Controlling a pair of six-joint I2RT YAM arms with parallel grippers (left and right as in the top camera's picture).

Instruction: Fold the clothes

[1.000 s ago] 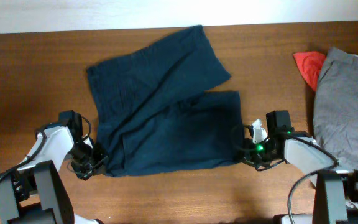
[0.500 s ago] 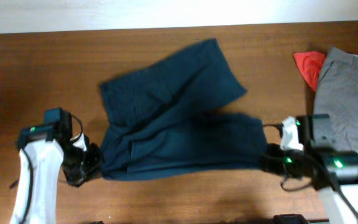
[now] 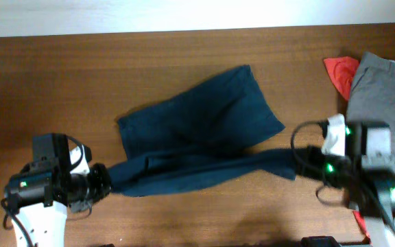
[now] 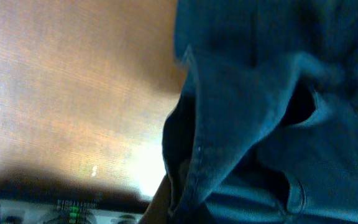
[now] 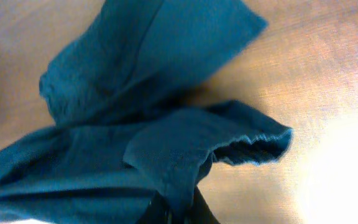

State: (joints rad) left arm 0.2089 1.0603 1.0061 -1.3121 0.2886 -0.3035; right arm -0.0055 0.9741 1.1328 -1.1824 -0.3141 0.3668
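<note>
Where the left arm comes in at the near left of the table (image 3: 46,82), the left gripper (image 3: 103,184) is pressed together on the left end of the navy shorts (image 3: 204,127), pinching a bunched fold of cloth. In the left wrist view the fabric hangs in deep creases close against the camera, with bare brown wood to its left. The fingers there are only a dark shape at the bottom edge, so the pinched part is probably an outer edge of the garment, though the blur keeps me from being sure.

Moving right, the near side of the shorts is drawn into a long narrow band running between the two grippers. Beyond that band the rest of the garment lies on the wood near the middle of the table, with one wide leg angled toward the far right and its corner pointing right.

At the right end of the band, the right gripper (image 3: 299,165) is closed on the cloth as well. The right wrist view shows its fingertips at the bottom edge nipping a gathered fold, with a rippled hem opening just above and to the right.

Farther right, well apart from the shorts, a red cloth (image 3: 340,72) touches the left edge of a grey garment (image 3: 382,103) at the table's right side.
</note>
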